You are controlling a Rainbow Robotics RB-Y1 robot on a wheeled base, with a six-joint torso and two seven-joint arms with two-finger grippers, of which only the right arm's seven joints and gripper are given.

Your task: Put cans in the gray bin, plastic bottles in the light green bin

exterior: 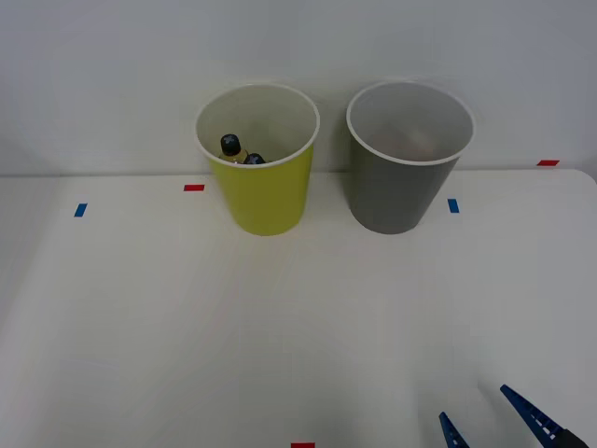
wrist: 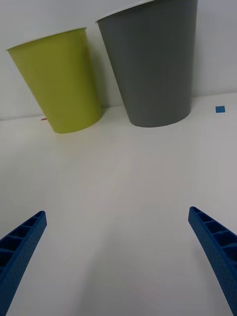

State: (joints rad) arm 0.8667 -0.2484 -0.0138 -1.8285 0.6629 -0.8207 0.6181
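The light green bin (exterior: 263,177) stands at the back of the white table, left of the gray bin (exterior: 401,182). Inside the green bin two black-capped plastic bottles (exterior: 238,149) lean against its wall. A faint pale-orange shape shows low inside the gray bin; I cannot tell what it is. My right gripper (exterior: 490,415) hovers open and empty near the table's front right edge, well short of both bins. In the right wrist view the green bin (wrist: 61,84) and gray bin (wrist: 153,64) stand ahead of the open gripper (wrist: 118,242), whose blue fingers (wrist: 22,242) are spread wide apart.
Small red tape marks (exterior: 194,188) and blue tape marks (exterior: 80,210) dot the table (exterior: 187,327). A white wall rises right behind the bins. Another blue mark (wrist: 220,109) lies beside the gray bin.
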